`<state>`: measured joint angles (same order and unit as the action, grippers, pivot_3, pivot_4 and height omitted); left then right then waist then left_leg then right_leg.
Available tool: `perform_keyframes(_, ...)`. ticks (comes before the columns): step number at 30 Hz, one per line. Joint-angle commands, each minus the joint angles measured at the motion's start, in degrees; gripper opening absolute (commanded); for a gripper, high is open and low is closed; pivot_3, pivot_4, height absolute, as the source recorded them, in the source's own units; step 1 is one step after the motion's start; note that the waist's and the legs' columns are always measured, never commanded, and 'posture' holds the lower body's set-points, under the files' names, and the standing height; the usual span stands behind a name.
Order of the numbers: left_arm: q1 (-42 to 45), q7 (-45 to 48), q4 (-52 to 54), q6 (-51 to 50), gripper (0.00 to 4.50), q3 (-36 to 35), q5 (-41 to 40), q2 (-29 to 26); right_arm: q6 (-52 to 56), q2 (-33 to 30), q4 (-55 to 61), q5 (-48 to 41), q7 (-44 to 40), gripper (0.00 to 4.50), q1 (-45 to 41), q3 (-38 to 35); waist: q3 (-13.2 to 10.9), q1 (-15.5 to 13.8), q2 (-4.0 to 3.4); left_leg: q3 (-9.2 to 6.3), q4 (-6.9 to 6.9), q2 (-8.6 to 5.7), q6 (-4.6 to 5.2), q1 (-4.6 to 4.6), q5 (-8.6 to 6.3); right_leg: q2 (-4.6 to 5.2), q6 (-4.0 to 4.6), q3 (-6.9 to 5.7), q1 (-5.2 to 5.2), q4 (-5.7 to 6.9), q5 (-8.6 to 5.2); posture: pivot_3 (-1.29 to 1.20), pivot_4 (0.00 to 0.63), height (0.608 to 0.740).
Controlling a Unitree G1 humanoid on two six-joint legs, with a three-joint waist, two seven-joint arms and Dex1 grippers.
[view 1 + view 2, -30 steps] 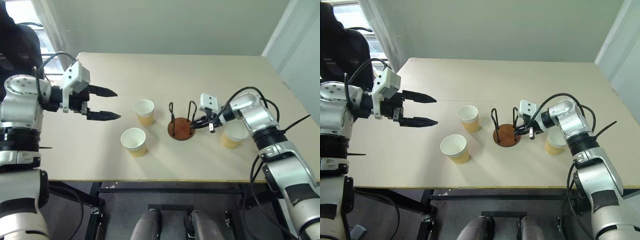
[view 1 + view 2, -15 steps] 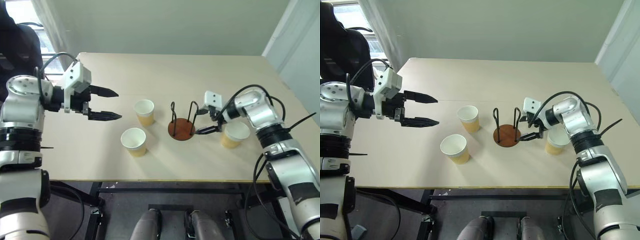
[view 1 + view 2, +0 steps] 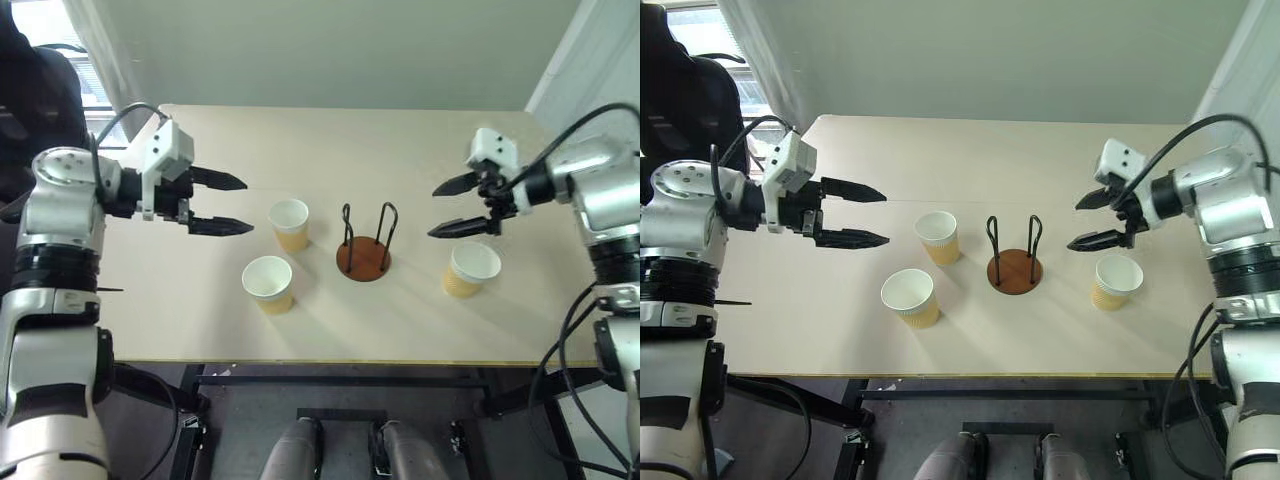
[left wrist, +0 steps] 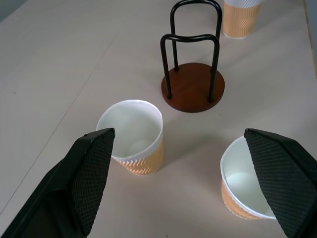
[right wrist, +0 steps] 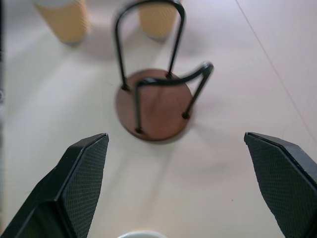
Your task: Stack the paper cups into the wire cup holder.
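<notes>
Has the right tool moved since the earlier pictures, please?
Yes. The right tool rose and drew rightward, away from the black-wire, brown-based cup holder; now open.

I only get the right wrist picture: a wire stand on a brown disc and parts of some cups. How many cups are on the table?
Observer: Three paper cups, all upright: one left of the wire cup holder, one nearer the table's front edge, one to its right.
Visitor: Is any cup in the stand?
Observer: No, the holder is empty; all three stand on the table.
Visitor: Where is the other hand?
Observer: The left hand hovers open above the table, left of the cups, holding nothing.
Visitor: And the one whose picture I get?
Observer: The right hand is open above the right cup, empty.
</notes>
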<state>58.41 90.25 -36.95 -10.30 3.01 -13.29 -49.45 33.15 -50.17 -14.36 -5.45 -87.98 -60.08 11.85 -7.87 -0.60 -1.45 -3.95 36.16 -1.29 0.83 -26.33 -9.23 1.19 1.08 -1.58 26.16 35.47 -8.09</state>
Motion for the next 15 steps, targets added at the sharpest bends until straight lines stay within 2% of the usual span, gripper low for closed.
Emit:
perform_keyframes(1,2.06,2.25,-0.93,1.70,4.50,0.30,-0.68,-0.12,1.50,-5.86,6.97,-2.45,-3.53,4.46,3.29,-2.08,0.00,-0.09,0.00,-0.01,0.00,-0.01,0.03,0.00,-0.01,0.00,-0.05,0.00,-0.04,0.00,-0.05,0.00,0.150,0.740)
perform_keyframes(6,3.24,2.25,-1.46,0.95,4.50,0.75,-3.82,1.40,-5.59,-13.16,11.28,0.09,-3.85,4.46,10.31,-0.61,0.00,-0.17,0.01,0.01,0.04,-0.03,0.09,0.00,-0.01,0.00,-0.10,0.02,-0.10,-0.01,-0.07,0.00,0.150,0.740)
perform_keyframes(12,3.27,2.24,-1.29,1.77,4.50,-1.15,-5.46,3.56,-14.10,-13.09,7.74,5.39,-0.24,4.46,12.20,1.18,0.00,0.04,0.01,0.05,0.08,-0.02,0.18,0.25,0.05,0.00,-0.29,0.05,-0.30,0.00,0.04,0.00,0.150,0.740)
perform_keyframes(15,2.67,2.22,0.21,1.28,4.50,-1.88,-7.01,3.74,-16.61,-13.00,6.63,6.45,-0.41,4.46,12.61,1.51,0.00,0.07,0.01,0.06,0.10,-0.01,0.42,0.26,0.20,-0.01,-0.76,0.05,-0.33,-0.01,-0.14,0.00,0.150,0.740)
